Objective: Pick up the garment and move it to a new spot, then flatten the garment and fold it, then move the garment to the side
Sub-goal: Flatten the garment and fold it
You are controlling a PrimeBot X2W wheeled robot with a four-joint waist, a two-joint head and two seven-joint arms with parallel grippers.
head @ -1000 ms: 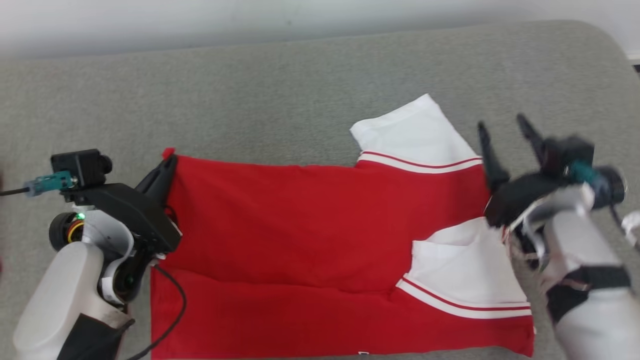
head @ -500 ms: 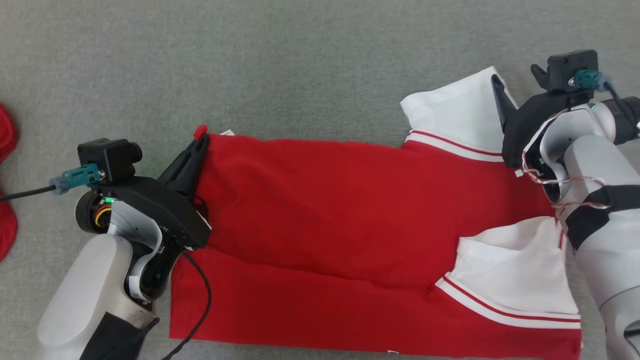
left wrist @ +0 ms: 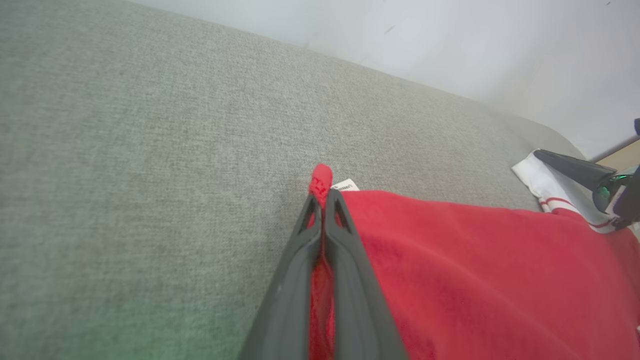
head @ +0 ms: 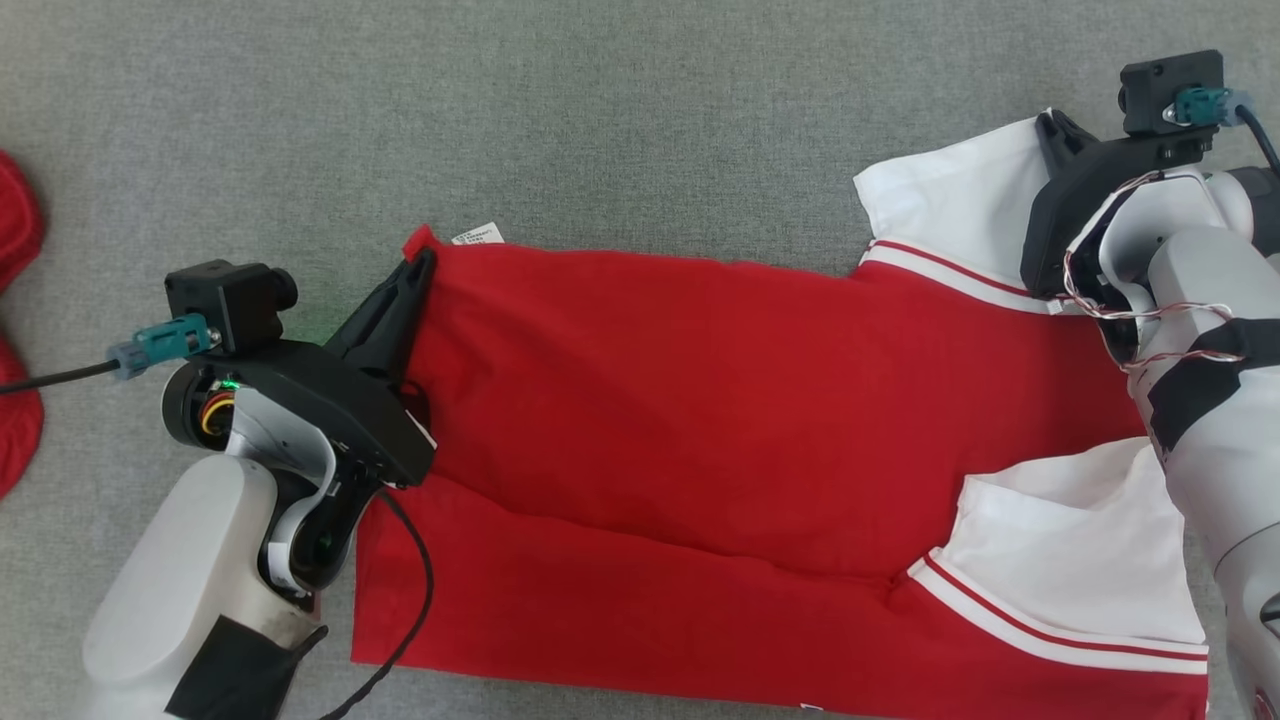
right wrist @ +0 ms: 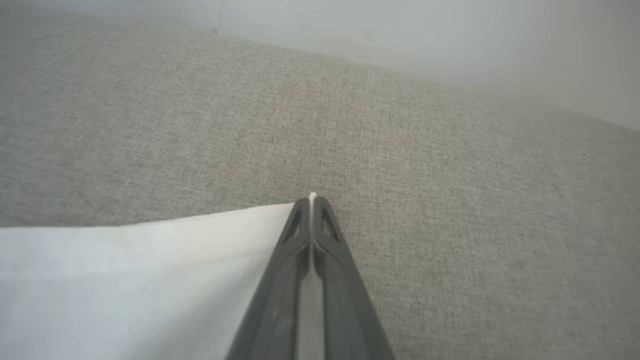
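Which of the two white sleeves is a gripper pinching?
The far sleeve, at the top right of the head view: the right gripper is shut on its corner. The near sleeve lies free.

Small white tag (head: 477, 235) at corner of the garment (head: 700, 400), print too small to read

The garment (head: 700, 420) lies spread across the surface (head: 600, 120). The left hand (head: 425, 262) sits at its far left corner, the right hand (head: 1050, 125) at its far right sleeve corner. More cloth (head: 15, 230) lies well apart, leftward.
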